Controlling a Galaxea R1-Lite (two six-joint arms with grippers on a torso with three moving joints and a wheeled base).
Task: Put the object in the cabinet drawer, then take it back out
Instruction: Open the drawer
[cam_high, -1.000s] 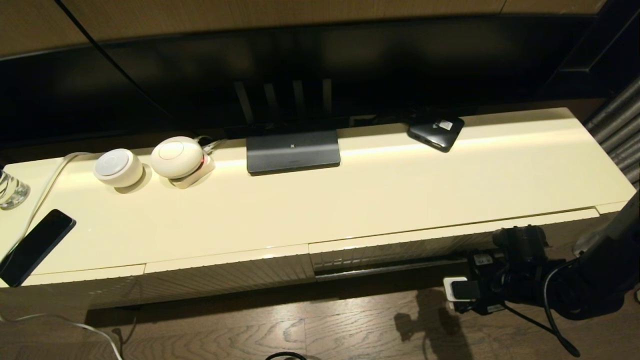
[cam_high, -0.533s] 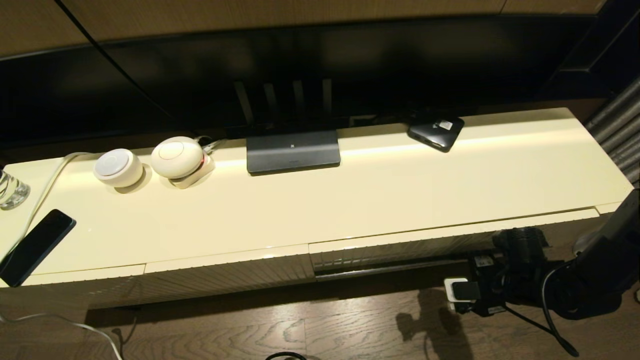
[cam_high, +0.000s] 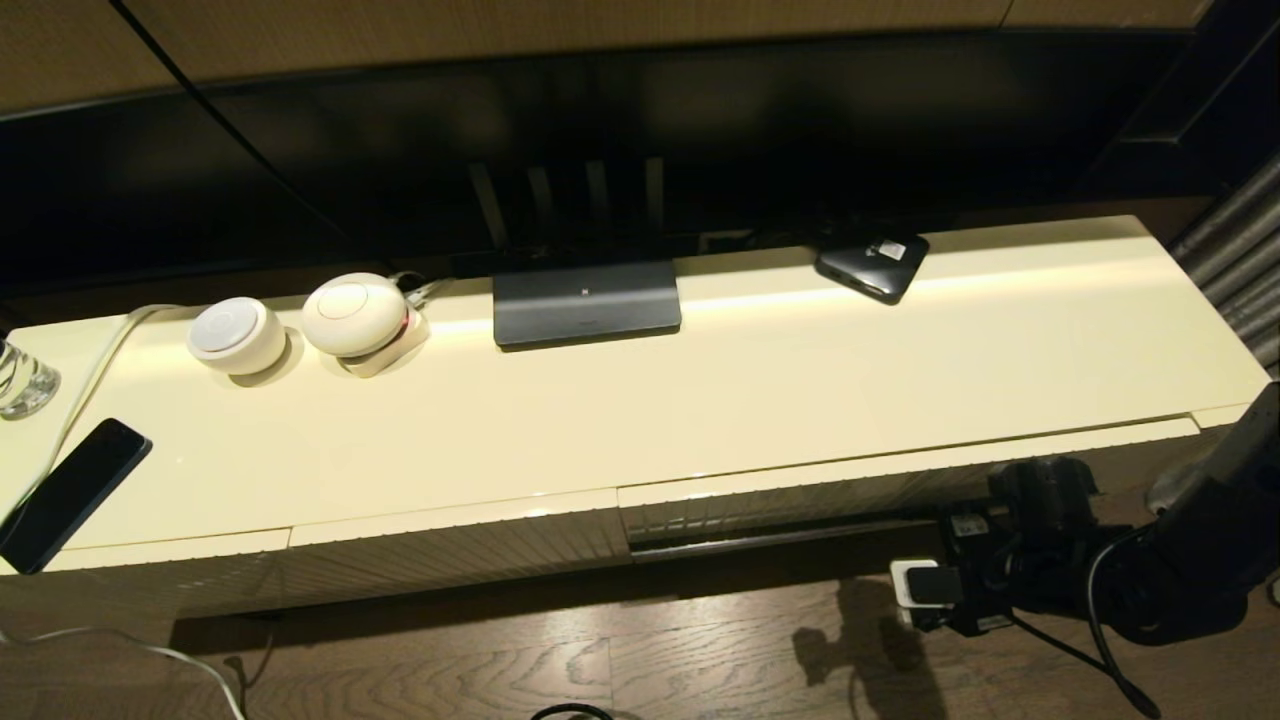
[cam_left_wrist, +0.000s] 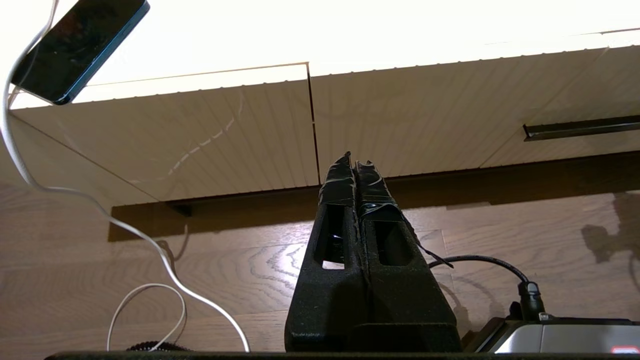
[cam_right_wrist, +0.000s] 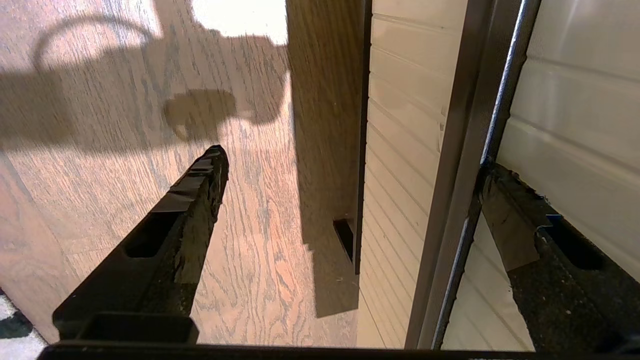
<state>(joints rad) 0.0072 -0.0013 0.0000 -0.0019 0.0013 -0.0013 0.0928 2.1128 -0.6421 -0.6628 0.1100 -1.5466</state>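
Head view, glossy cream ribbed cabinet drawer closed, right end effector spread at its dark strip, left end effector pressed together.

The right arm reaches in low from the right side of the head view, its forearm angled down and its wrist turned toward the left. The right gripper has its fingers spread wide; one finger hangs free in the air, the other finger has its taped tip against a dark strip. The left gripper is out of the head view; in its own wrist view it points forward and down, its two taped fingers pressed together with nothing between them
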